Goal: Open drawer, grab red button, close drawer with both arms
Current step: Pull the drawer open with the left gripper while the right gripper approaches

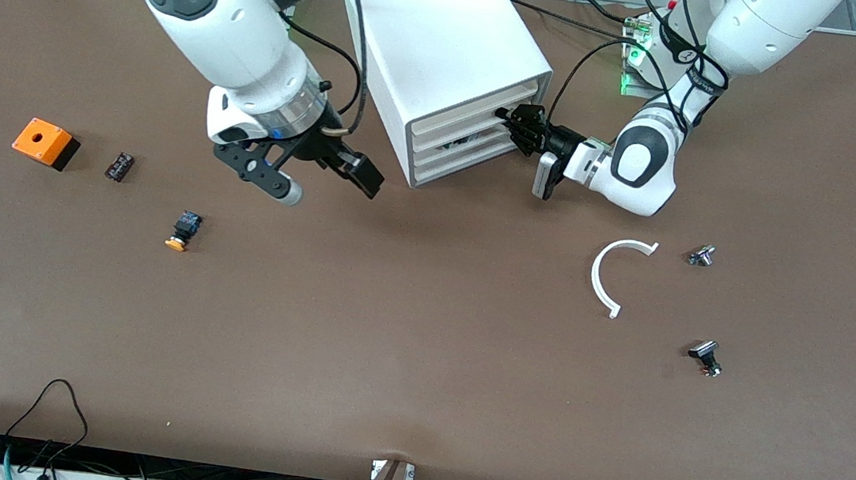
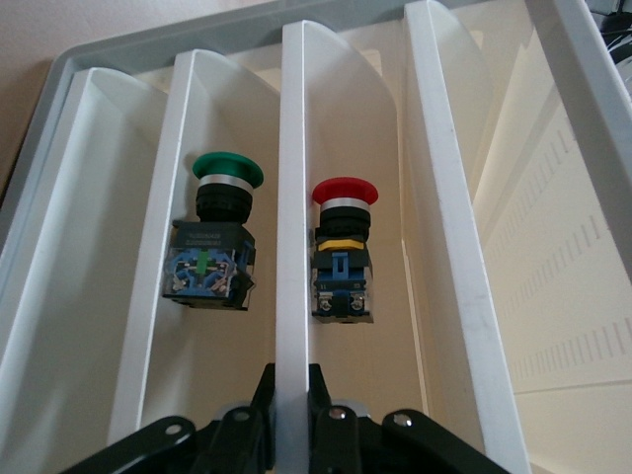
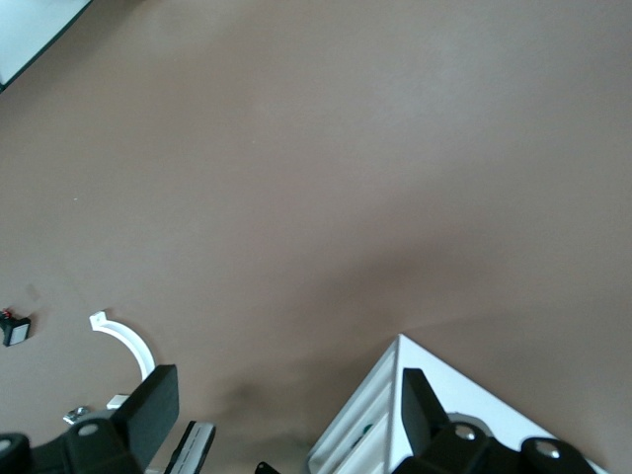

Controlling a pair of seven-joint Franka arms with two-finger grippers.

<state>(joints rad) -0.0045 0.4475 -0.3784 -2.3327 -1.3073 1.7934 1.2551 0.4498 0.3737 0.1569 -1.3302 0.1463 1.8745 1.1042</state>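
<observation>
The white box cabinet (image 1: 449,43) stands in the middle of the table near the arms' bases, with its stacked drawers facing the left arm's end. My left gripper (image 1: 506,121) is at the drawer fronts. In the left wrist view it (image 2: 292,395) is shut on the thin white front lip of one drawer (image 2: 296,197). The red-capped button (image 2: 343,247) lies in the tray beside that lip. A green-capped button (image 2: 219,232) lies in the tray on the lip's other flank. My right gripper (image 1: 323,181) is open and empty over the table beside the cabinet, toward the right arm's end. It (image 3: 286,415) also shows in the right wrist view.
An orange box with a hole (image 1: 44,142), a small black part (image 1: 119,165) and an orange-capped button (image 1: 183,231) lie toward the right arm's end. A white arc (image 1: 615,276), a metal part (image 1: 701,256) and a black part (image 1: 705,357) lie toward the left arm's end.
</observation>
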